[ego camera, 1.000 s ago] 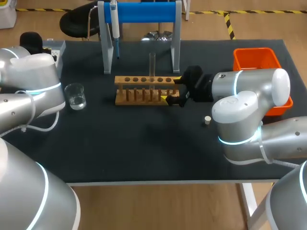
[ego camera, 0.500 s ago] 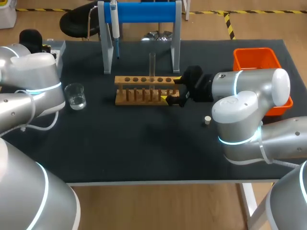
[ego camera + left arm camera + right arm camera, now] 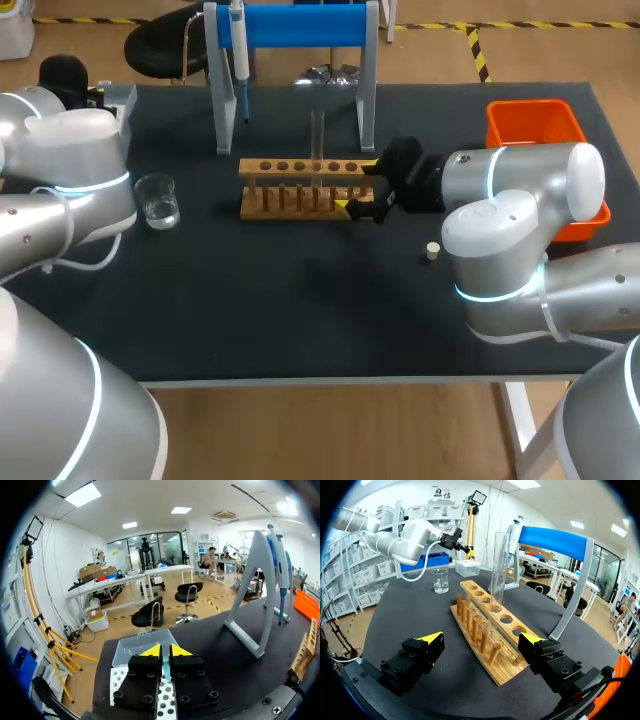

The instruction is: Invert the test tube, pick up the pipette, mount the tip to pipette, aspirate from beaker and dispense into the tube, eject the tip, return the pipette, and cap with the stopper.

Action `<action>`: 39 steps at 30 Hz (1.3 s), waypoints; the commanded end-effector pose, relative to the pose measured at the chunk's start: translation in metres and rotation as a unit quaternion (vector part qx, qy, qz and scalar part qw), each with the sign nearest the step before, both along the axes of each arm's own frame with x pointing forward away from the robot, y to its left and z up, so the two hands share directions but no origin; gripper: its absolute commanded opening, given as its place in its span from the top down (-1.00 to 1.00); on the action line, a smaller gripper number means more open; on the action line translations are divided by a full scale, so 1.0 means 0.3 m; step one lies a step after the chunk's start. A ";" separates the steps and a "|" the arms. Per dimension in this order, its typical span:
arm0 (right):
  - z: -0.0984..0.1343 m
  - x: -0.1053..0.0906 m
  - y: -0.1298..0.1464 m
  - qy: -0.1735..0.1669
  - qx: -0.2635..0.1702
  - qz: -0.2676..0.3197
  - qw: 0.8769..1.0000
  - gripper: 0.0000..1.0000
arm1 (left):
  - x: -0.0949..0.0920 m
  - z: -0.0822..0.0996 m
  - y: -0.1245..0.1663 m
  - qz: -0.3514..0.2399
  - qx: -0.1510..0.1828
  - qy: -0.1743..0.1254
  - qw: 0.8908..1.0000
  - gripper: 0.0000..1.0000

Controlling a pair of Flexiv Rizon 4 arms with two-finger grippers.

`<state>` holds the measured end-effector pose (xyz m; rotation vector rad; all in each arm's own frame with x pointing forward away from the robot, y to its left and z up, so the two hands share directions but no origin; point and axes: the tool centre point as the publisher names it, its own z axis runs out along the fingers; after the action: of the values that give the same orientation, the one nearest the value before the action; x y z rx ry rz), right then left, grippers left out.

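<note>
Clear glass test tube (image 3: pixel 317 135) stands upright in a top hole of the wooden rack (image 3: pixel 300 190) at mid-bench. Pipette (image 3: pixel 238 50) hangs vertically on the blue stand (image 3: pixel 300 25) behind the rack. Glass beaker (image 3: pixel 157 200), upright with a little clear liquid in it, sits left of the rack. Small pale stopper (image 3: pixel 432 251) lies on the bench, right of the rack and apart from it.

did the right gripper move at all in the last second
No. The right gripper is still open at the right end of the rack, with its yellow tips in the same place against the rack as before.
</note>
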<state>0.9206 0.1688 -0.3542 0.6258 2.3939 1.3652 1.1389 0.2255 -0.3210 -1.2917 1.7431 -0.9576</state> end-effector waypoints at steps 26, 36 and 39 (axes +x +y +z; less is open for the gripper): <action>0.001 0.000 -0.001 0.001 0.000 0.000 1.000 -1.00 | -0.075 0.176 -0.086 -0.059 0.024 -0.008 0.998 1.00; 0.001 0.000 -0.001 0.001 0.000 0.000 1.000 -1.00 | -0.201 0.316 -0.206 -0.145 0.045 0.020 0.988 1.00; 0.001 0.000 -0.001 0.001 0.000 0.000 1.000 -1.00 | -0.248 0.332 -0.269 -0.168 0.056 0.045 0.983 1.00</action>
<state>0.9206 0.1689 -0.3542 0.6260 2.3939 1.3652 1.0899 0.1416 -0.2384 -0.9660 1.9458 -1.0458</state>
